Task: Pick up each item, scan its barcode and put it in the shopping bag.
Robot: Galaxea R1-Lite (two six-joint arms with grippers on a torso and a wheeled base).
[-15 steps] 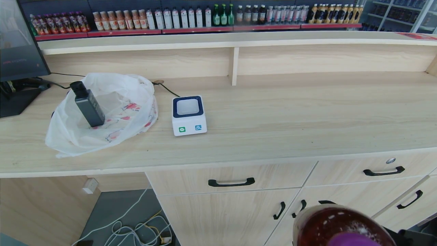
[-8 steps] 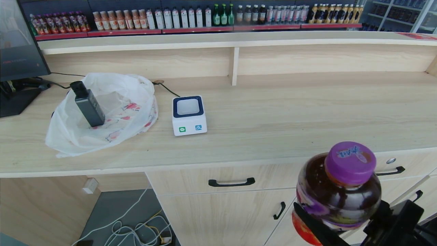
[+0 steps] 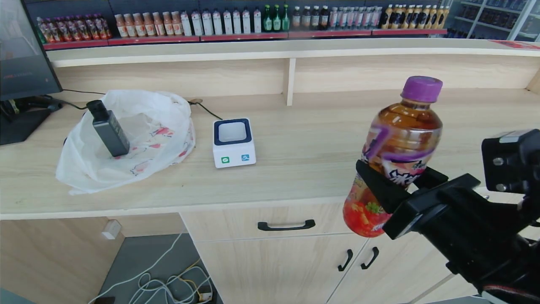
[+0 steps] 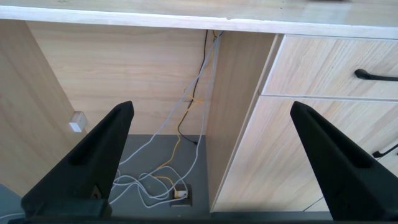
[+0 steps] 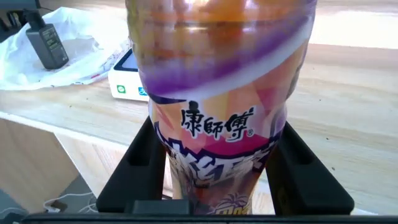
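Light wooden counter [image 3: 295, 143] runs the full width of the head view, with a raised ledge [image 3: 291, 52] along its far side and drawers [image 3: 287, 226] under its near edge. Behind the ledge, a store shelf [image 3: 236, 23] holds rows of bottles.

On the left part of the counter lies the white shopping bag [image 3: 143, 147], spread open, its front fold close to the counter's near edge. A dark bottle [image 3: 109, 128] stands tilted inside it. A monitor [image 3: 21, 55] sits at the far left end. The white scanner [image 3: 233, 142] sits near the bag's right side, with a narrow strip of wood between them and a cable [image 3: 206, 110] leading away behind it. A wide stretch of wood lies between the scanner and the drink bottle [image 3: 400, 126].

The right gripper [image 3: 398, 179] holds the drink bottle roughly upright on the right, over the counter's near edge and well apart from scanner and bag. Its two black fingers [image 5: 140, 165] are clamped on opposite sides of the label, at the bottle's lower middle. The purple cap [image 3: 421, 88] points up, and the red bottom hangs before the drawer fronts.

The left gripper [image 4: 211, 155] sits low, about level with the counter top, facing the open bay under the counter. Its fingers are spread wide with nothing between them, and loose cords [image 4: 168, 177] lie on the floor beyond.
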